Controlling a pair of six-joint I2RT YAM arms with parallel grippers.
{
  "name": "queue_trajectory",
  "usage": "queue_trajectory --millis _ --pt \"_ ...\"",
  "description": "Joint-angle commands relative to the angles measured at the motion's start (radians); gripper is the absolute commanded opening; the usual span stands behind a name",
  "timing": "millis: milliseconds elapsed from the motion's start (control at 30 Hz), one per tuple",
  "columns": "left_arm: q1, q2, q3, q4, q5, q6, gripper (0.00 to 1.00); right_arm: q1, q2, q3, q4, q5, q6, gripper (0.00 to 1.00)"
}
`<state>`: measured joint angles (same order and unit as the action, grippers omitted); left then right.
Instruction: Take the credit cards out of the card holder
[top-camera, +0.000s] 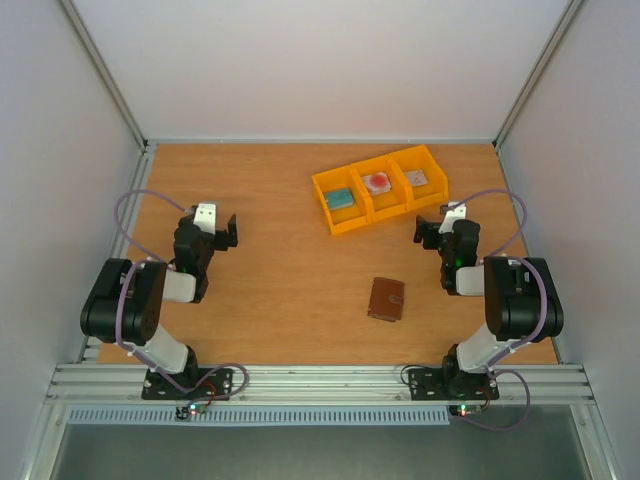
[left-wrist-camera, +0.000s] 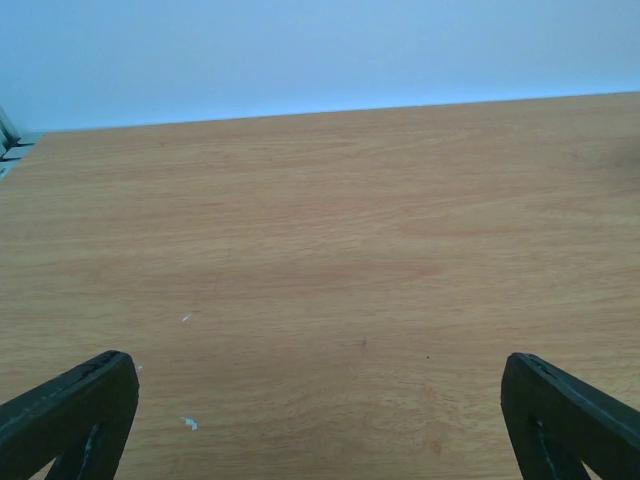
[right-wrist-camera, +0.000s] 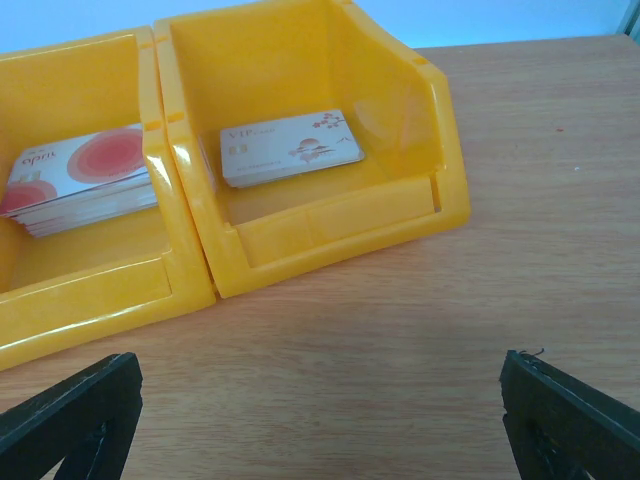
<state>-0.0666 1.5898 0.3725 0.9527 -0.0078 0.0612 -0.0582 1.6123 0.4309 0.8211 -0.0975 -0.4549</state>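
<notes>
Table (top-camera: 280, 290): card holder (top-camera: 386, 298), "VIP" card (right-wrist-camera: 290, 147) in bin (right-wrist-camera: 330, 225)

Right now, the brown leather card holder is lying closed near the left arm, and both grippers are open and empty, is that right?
Not quite: the card holder lies closed near the right arm, not the left, as the top external view shows. The left gripper and right gripper are indeed open and empty.
</notes>
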Motion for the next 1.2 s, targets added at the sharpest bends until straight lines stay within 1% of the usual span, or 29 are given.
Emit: queue_trajectory --millis 0,200,267,300,333,367,400,433,500,600,633,667,733,800,867,900,1000,1067,1167 --pt "0.005 -0.027 -0.012 0.031 -0.013 0.019 0.99 -0.008 -0.021 -0.008 0.011 0.010 0.009 0.99" --pt "0.004 -0.033 -0.012 0.027 -0.018 0.018 0.99 -0.006 -0.022 -0.006 0.003 0.011 0.009 0.98" --pt "0.004 -0.069 0.012 -0.051 -0.054 0.010 0.99 -0.006 -0.029 -0.002 -0.009 0.021 0.013 0.99" --pt "0.005 -0.098 0.044 -0.136 -0.083 0.001 0.99 -0.007 -0.054 0.020 -0.081 0.041 0.019 0.98" --pt "0.006 -0.120 0.093 -0.236 -0.109 -0.013 0.99 -0.006 -0.096 0.064 -0.190 0.065 0.028 0.98" --pt "0.008 -0.137 0.151 -0.360 -0.122 -0.025 0.99 -0.007 -0.142 0.118 -0.336 0.089 0.037 0.99" --pt "0.011 -0.144 0.222 -0.472 -0.112 -0.028 0.99 -0.008 -0.190 0.186 -0.483 0.127 0.085 0.99" --pt "0.010 -0.145 0.288 -0.592 -0.080 -0.013 0.99 -0.008 -0.241 0.250 -0.604 0.128 0.117 0.98" --pt "0.011 -0.144 0.416 -0.764 -0.056 0.028 0.99 -0.007 -0.276 0.370 -0.826 0.048 0.178 0.98" --pt "0.012 -0.175 0.570 -1.002 -0.076 0.034 0.99 0.008 -0.244 0.565 -1.157 -0.041 0.283 0.99" --pt "0.012 -0.181 0.643 -1.086 -0.067 0.038 0.99 0.030 -0.230 0.608 -1.273 -0.036 0.302 0.99" --pt "0.012 -0.180 0.699 -1.168 -0.049 0.050 0.99 0.054 -0.221 0.641 -1.374 0.003 0.317 0.99" --pt "0.013 -0.166 0.822 -1.365 -0.004 0.067 0.99 0.167 -0.226 0.668 -1.537 0.143 0.354 0.98" --pt "0.013 -0.158 0.922 -1.544 0.090 0.082 0.99 0.273 -0.246 0.656 -1.649 0.262 0.402 0.99" --pt "0.012 -0.168 0.979 -1.689 0.208 0.100 0.99 0.398 -0.255 0.631 -1.708 0.337 0.448 0.99" --pt "0.013 -0.179 0.989 -1.724 0.266 0.116 1.00 0.478 -0.243 0.625 -1.743 0.366 0.502 0.99" --pt "0.013 -0.210 0.994 -1.782 0.395 0.129 1.00 0.627 -0.154 0.630 -1.830 0.389 0.620 0.99" --pt "0.012 -0.205 1.009 -1.810 0.448 0.130 0.99 0.692 -0.093 0.625 -1.857 0.391 0.676 0.98" --pt "0.012 -0.196 1.008 -1.821 0.469 0.111 0.99 0.732 -0.022 0.589 -1.847 0.378 0.730 0.99"
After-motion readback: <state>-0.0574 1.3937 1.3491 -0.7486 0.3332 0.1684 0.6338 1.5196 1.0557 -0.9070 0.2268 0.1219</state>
